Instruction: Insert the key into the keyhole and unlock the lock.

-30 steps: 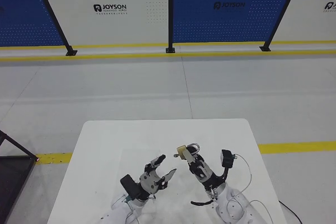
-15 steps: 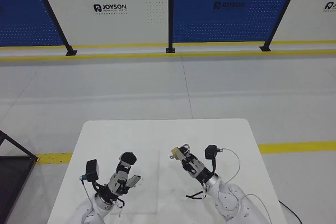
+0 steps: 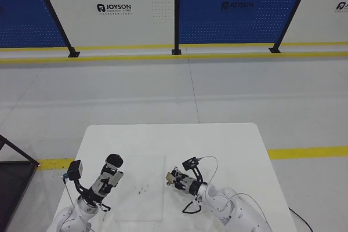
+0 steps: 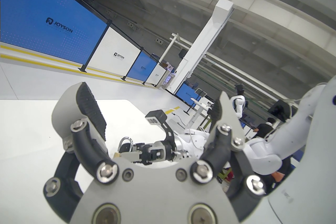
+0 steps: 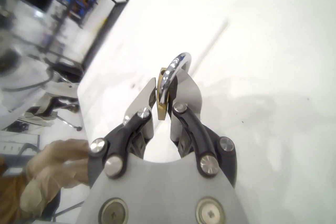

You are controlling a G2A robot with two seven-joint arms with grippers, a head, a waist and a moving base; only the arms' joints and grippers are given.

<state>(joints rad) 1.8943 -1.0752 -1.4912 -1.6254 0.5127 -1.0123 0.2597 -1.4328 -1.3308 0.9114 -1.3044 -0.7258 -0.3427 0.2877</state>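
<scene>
A brass padlock [image 5: 161, 107] with a silver shackle [image 5: 176, 64] is clamped between the fingers of my right gripper [image 5: 165, 86]. In the top view this gripper [image 3: 173, 177] holds the padlock [image 3: 170, 174] low over the middle of the white table [image 3: 232, 145], pointing left. My left gripper [image 3: 113, 166] stands raised over the table's left part, open and holding nothing. In the left wrist view its fingers [image 4: 90, 107] are spread wide, and the padlock [image 4: 125, 143] shows beyond them. A few small dark specks [image 3: 142, 188] lie between the arms; I cannot tell if any is the key.
A black metal frame [image 3: 6, 152] stands off the table's left edge. A faint, thin sheet [image 3: 153, 203] covers the table's front middle. The far half of the table is bare white surface. Blue and white barrier panels [image 3: 232, 20] stand far behind.
The left gripper swung away to the left. The right gripper carried the padlock left and lower, closer to the table's front.
</scene>
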